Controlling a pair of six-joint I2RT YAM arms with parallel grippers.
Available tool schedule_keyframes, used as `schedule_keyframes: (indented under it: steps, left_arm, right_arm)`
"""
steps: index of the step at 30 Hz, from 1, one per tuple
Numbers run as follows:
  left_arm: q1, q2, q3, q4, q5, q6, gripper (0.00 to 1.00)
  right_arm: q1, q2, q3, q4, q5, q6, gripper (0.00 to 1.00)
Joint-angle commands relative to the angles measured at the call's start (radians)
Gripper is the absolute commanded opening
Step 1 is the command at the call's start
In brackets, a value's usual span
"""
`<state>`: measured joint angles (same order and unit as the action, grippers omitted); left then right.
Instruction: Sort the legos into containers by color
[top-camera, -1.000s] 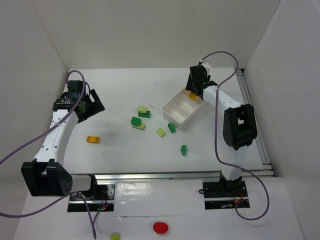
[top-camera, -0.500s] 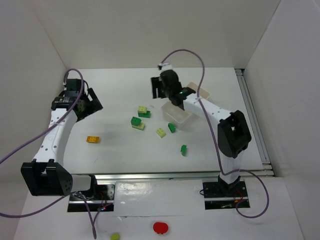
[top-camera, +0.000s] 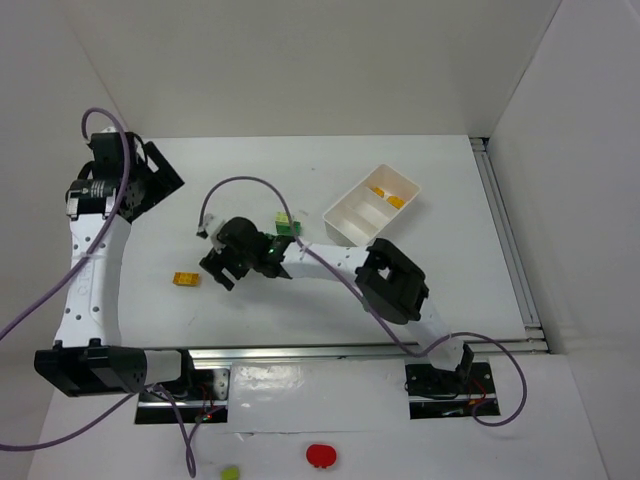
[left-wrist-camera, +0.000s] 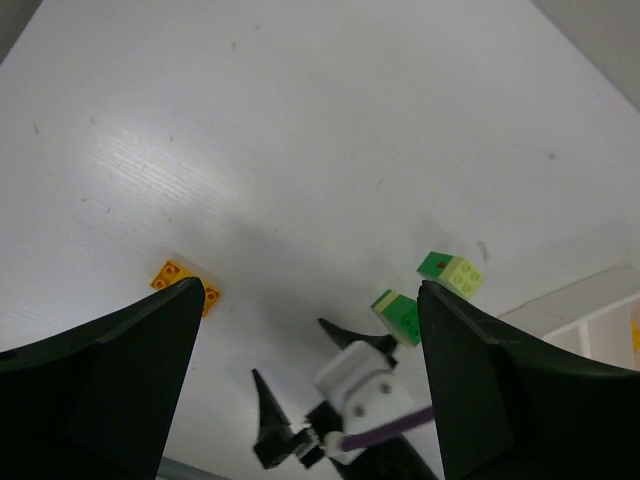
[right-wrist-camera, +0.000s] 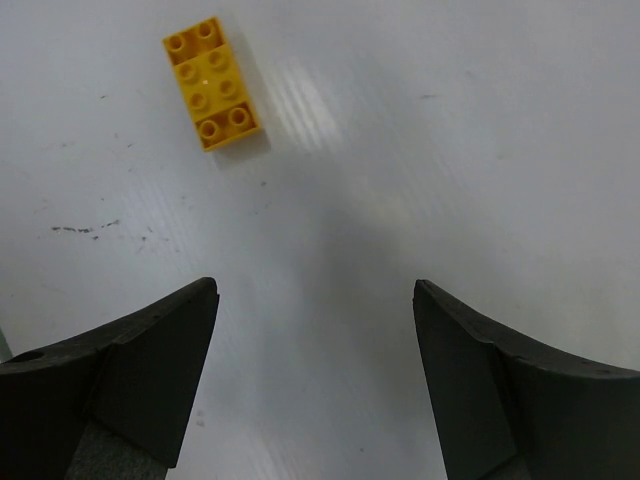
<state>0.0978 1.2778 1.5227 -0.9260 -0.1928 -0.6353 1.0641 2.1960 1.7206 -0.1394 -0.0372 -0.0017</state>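
Top external view has the right arm stretched low across the table toward the left. The right gripper is close over the surface, near an orange brick that lies just to its left, apart from it. In the right wrist view that gripper's fingers are spread wide with nothing between them. The orange brick lies flat with eight studs up, beyond the fingertips toward the upper left of that view, untouched.

The left arm stands raised at the far left, and the left gripper is held high over the far left part of the table, well apart from every brick. The left wrist view shows its fingers spread too, holding nothing. Looking down past them, the orange brick peeks out at the tip of one finger. A green-and-lime pair lies near the tip of the other, and a second pair is just beside the first. The right gripper shows below them in that view.

In the top view only one pair is plain, just beyond the right arm and partly hidden by it.

The tray lies at a slant on the right half of the table, well apart from both grippers. Two orange pieces lie at its far right end; whether they share a compartment I cannot tell.

On the near ledge, off the table, lie a red disc and a lime bit.
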Motion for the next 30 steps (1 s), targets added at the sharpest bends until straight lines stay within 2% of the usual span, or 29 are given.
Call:
schedule_keyframes:
  steps: [1, 5, 9, 14, 21, 23, 27, 28, 30]
  left_arm:
    - [0.005, 0.017, 0.092, -0.010, 0.081, -0.009, 0.97]
    - [0.005, 0.026, 0.158, -0.010, 0.099, 0.000, 0.97]
    - [0.005, 0.026, 0.192, -0.010, 0.108, 0.019, 0.97]
    - [0.005, 0.026, 0.180, -0.019, 0.118, 0.010, 0.97]
    - [0.005, 0.008, 0.140, -0.019, 0.151, 0.009, 0.97]
    - [0.005, -0.001, 0.131, -0.019, 0.151, 0.009, 0.97]
    - [0.005, -0.023, 0.110, -0.019, 0.162, 0.009, 0.97]
    - [0.005, -0.023, 0.109, -0.019, 0.162, 0.009, 0.97]
    - [0.005, -0.023, 0.109, -0.010, 0.153, 0.009, 0.97]
  right_arm:
    - [0.039, 0.048, 0.082, 0.125, 0.023, -0.060, 0.87]
    - [0.050, 0.157, 0.155, 0.173, -0.007, -0.051, 0.87]
    - [0.071, 0.249, 0.246, 0.152, -0.016, -0.070, 0.88]
    - [0.089, 0.303, 0.237, 0.262, -0.016, -0.060, 0.91]
    - [0.089, 0.481, 0.487, 0.230, -0.004, -0.029, 0.88]
    - [0.089, 0.502, 0.537, 0.239, 0.005, -0.018, 0.82]
    - [0.089, 0.502, 0.547, 0.227, 0.023, -0.009, 0.55]
    - [0.089, 0.493, 0.525, 0.215, 0.023, -0.009, 0.42]
    - [0.089, 0.472, 0.511, 0.192, 0.055, -0.009, 0.31]
